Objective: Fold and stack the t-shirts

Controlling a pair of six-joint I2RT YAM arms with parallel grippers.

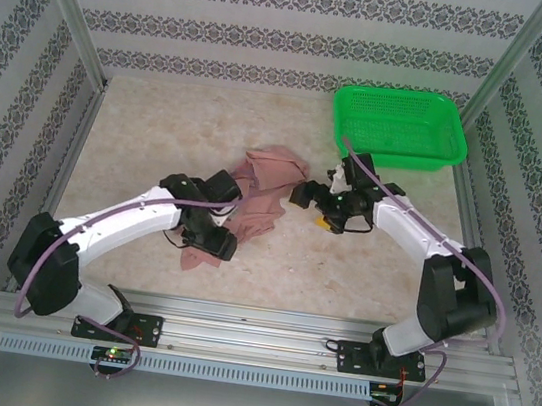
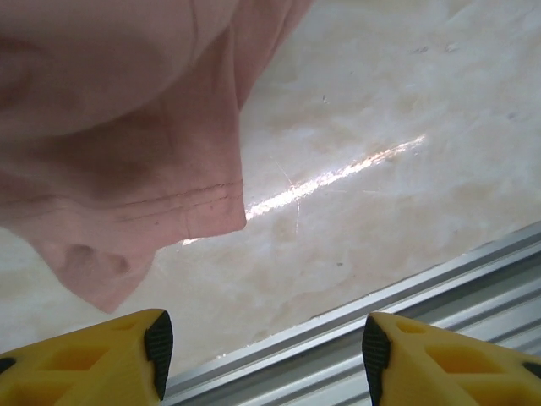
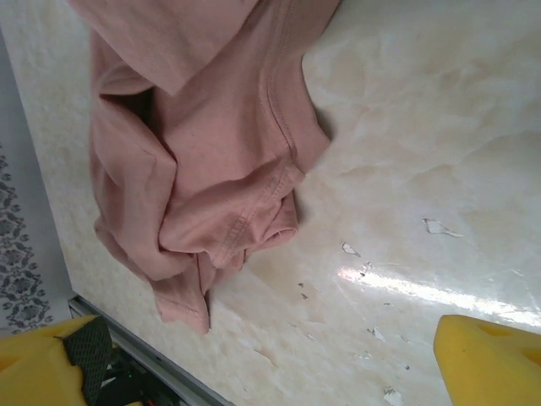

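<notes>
The left gripper (image 2: 266, 353) stands with its jaws apart and nothing between the yellow fingers (image 2: 127, 355); bare table (image 2: 380, 127) shows in the gap, with a hemmed corner of the t-shirt (image 2: 127, 135) hanging just above and beyond the tips. The right gripper (image 3: 270, 364) is spread wide and also empty, its fingers framing marble with the cloth lying beyond them.

Taking the green basket (image 1: 398, 160) as the mark: the right gripper (image 1: 303, 193) sits just to the left of it and nearer the arm bases. The t-shirt (image 1: 266, 184) comes next, further left, crumpled in a long heap that runs away from the basket towards the near rail. The left gripper (image 1: 211, 242) is at the end of that heap farthest from the basket.

The cloth is bunched and folded over itself, so the main risk is a pinch that takes several layers at once and lifts a lump instead of a single edge. The seam in the right wrist view is probably a sleeve hem, though it may be the collar; grabbing the wrong part would leave the shirt twisted when spread. The tail farthest from the basket lies near the rail and could slide over it if dragged that way.
</notes>
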